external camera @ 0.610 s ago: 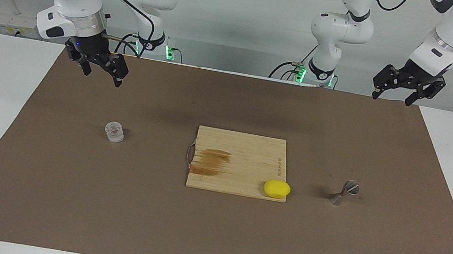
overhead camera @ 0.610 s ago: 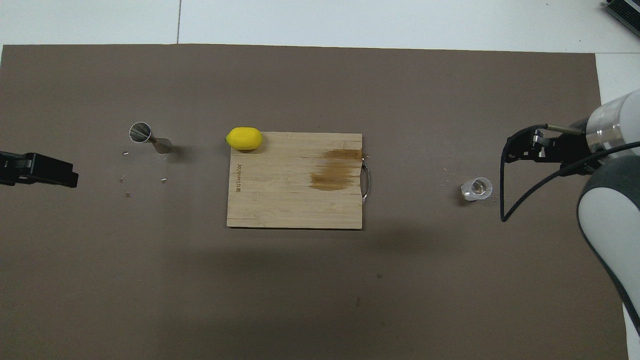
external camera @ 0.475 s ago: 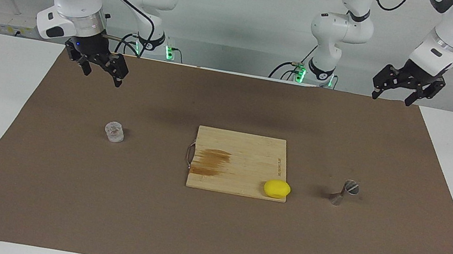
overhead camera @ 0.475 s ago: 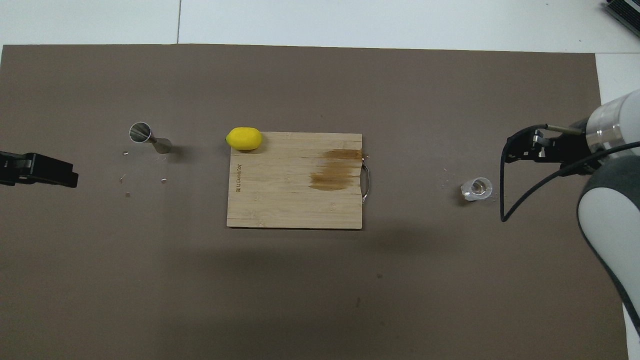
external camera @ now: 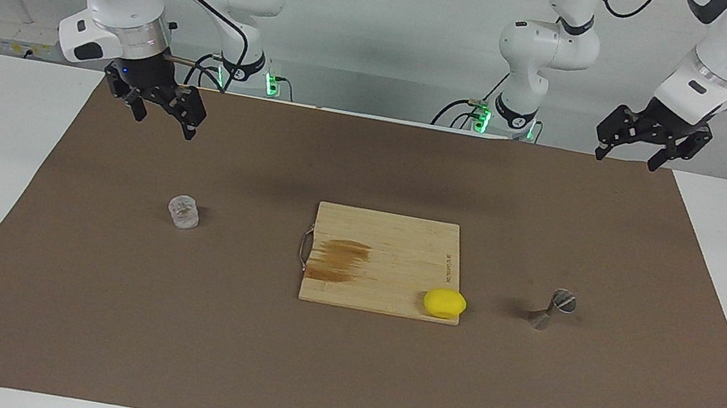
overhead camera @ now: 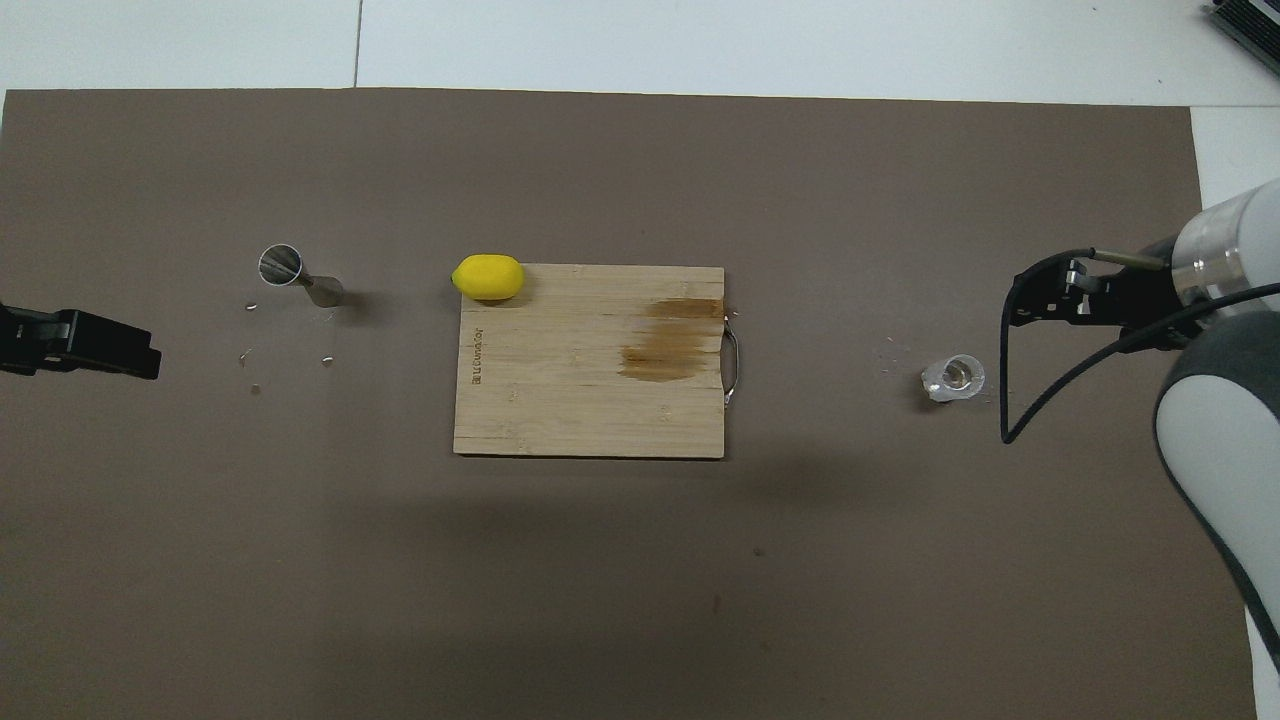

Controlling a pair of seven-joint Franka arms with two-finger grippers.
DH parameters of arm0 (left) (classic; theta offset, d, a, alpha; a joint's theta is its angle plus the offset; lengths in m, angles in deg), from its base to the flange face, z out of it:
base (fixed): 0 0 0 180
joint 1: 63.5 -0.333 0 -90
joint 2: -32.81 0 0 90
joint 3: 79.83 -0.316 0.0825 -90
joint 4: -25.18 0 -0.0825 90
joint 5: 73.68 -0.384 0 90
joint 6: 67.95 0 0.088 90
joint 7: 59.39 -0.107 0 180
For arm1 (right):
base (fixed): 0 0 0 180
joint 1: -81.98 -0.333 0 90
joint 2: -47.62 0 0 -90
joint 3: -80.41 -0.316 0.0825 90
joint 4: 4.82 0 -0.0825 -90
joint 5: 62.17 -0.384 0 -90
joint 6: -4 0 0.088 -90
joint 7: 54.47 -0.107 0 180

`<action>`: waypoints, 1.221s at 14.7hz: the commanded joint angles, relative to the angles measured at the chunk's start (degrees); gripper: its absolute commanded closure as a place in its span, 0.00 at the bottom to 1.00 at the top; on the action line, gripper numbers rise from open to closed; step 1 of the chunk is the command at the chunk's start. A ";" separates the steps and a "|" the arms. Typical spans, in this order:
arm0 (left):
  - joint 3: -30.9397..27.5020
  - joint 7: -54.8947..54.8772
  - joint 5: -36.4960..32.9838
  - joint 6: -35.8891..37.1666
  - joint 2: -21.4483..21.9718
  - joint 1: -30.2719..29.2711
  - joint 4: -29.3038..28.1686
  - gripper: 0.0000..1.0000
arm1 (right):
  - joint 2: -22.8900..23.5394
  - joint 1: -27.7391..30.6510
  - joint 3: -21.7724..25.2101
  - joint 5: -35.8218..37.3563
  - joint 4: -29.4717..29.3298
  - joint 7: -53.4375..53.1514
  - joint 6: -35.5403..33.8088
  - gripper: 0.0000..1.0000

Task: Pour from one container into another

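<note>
The clear faceted glass tumbler point(external camera: 184, 211) stands on the brown mat toward the right arm's end; it also shows in the overhead view point(overhead camera: 955, 377). The silver hourglass jigger point(external camera: 553, 309) stands on the mat toward the left arm's end and shows in the overhead view point(overhead camera: 298, 277). My right gripper point(external camera: 163, 119) is open and empty, raised over the mat, apart from the tumbler; it shows in the overhead view point(overhead camera: 1040, 300). My left gripper point(external camera: 628, 155) is open and empty, raised over the mat's edge by the robots, well apart from the jigger.
A wooden cutting board point(external camera: 387, 238) with a brown stain lies at the middle of the mat. A yellow lemon point(external camera: 444, 303) rests at its corner toward the jigger. Small crumbs point(overhead camera: 250, 355) lie on the mat near the jigger.
The left gripper has barely moved. The right gripper, tumbler and jigger have not moved.
</note>
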 commanded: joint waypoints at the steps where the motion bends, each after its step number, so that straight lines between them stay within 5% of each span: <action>1: -0.08 0.36 -0.64 -0.58 2.22 0.27 -2.46 0.00 | -0.08 0.58 -0.21 0.16 -0.49 1.40 -0.64 0.00; 8: 0.09 3.69 -0.64 -0.15 2.31 2.37 -2.46 0.00 | -0.08 0.58 -0.21 0.16 -0.49 1.40 -0.55 0.00; 15: -0.70 10.53 9.80 13.03 -2.25 0.18 7.54 0.00 | -0.08 0.58 -0.21 0.16 -0.49 1.40 -0.64 0.00; 18: -0.96 14.85 16.29 8.48 -5.24 -3.06 7.39 0.00 | -0.08 0.58 -0.21 0.16 -0.49 1.40 -0.64 0.00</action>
